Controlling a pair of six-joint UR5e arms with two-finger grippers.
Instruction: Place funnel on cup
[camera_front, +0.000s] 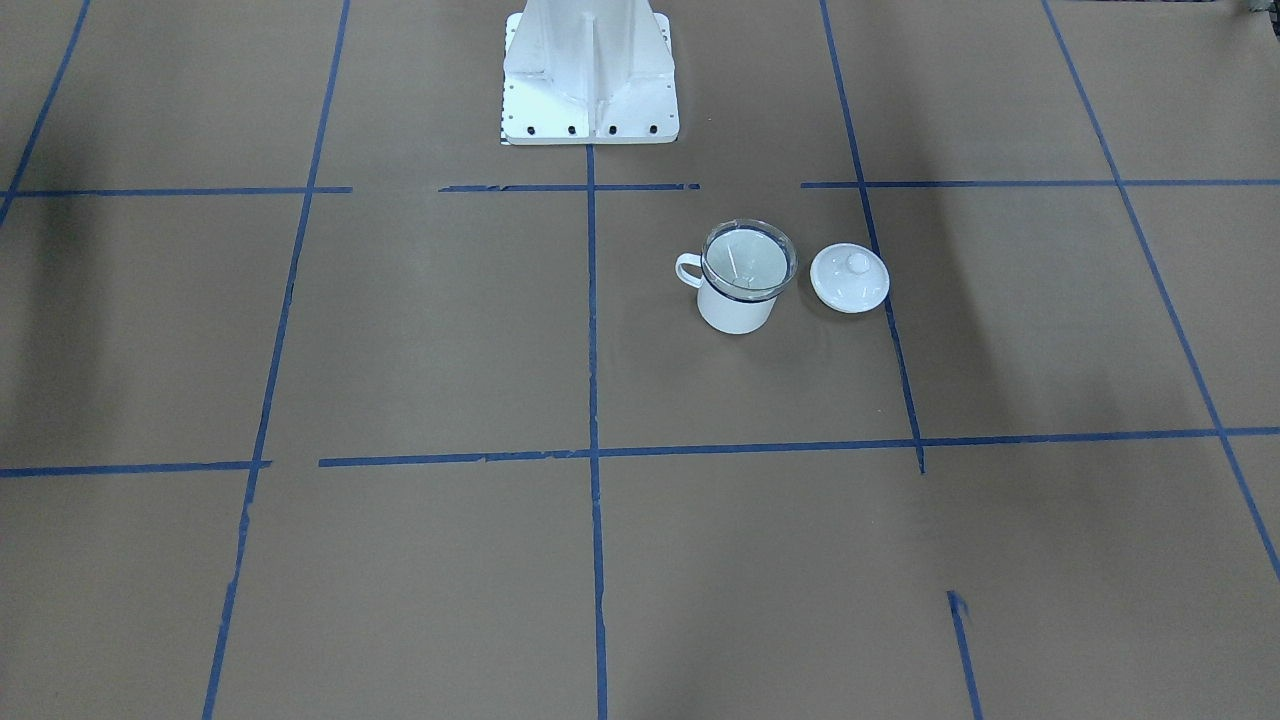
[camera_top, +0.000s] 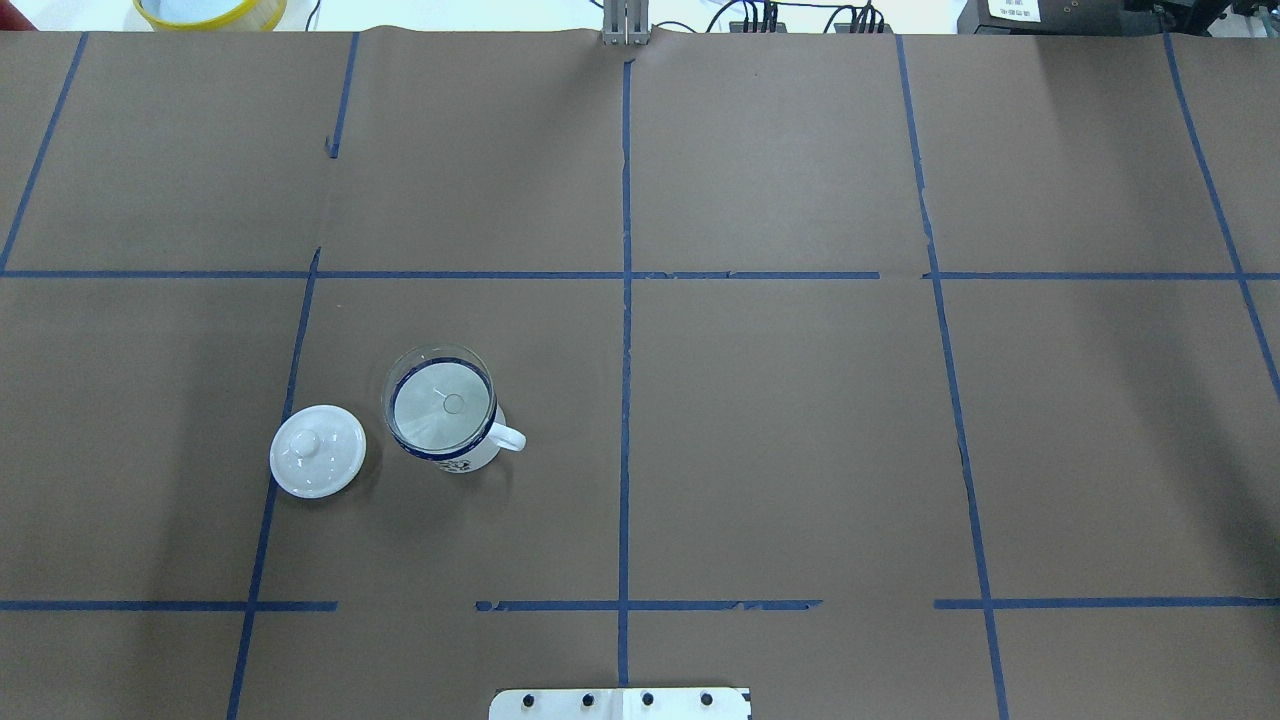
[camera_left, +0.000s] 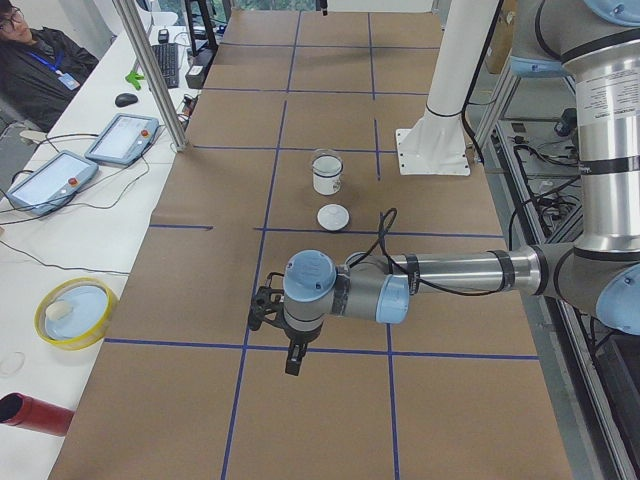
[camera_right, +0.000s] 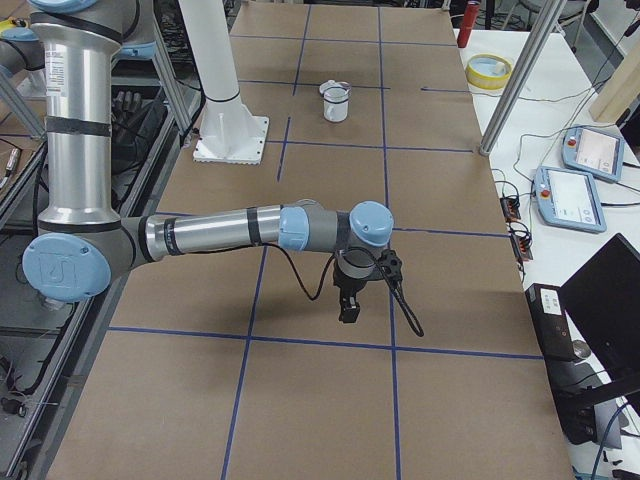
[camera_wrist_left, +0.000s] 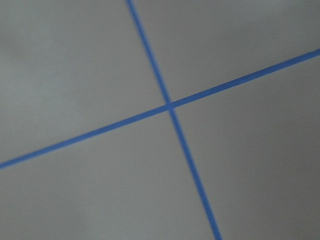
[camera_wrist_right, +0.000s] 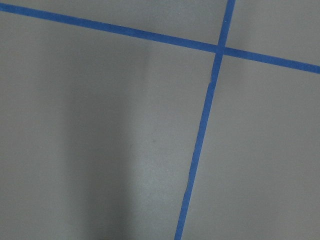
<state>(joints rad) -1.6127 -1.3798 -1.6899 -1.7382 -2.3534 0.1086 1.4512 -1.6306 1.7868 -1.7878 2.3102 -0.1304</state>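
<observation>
The white enamel cup (camera_front: 735, 312) with a dark blue rim stands upright on the brown table, its handle toward the table's middle. The clear funnel (camera_front: 748, 260) sits in the cup's mouth, with its rim standing above the cup's rim. Both also show in the overhead view, the funnel (camera_top: 442, 405) on top of the cup (camera_top: 468, 458). My left gripper (camera_left: 292, 358) shows only in the exterior left view, far from the cup (camera_left: 327, 176), pointing down over bare table. My right gripper (camera_right: 347, 308) shows in the exterior right view and at the top edge of the exterior left view, far from the cup (camera_right: 336, 103). I cannot tell whether either gripper is open or shut.
A round white knobbed lid (camera_front: 849, 278) lies just beside the cup, away from its handle. The robot's white base (camera_front: 590, 80) stands at the table's edge. A yellow bowl (camera_left: 75, 312), a red can (camera_left: 30, 412) and tablets (camera_left: 122, 138) sit on the side desk.
</observation>
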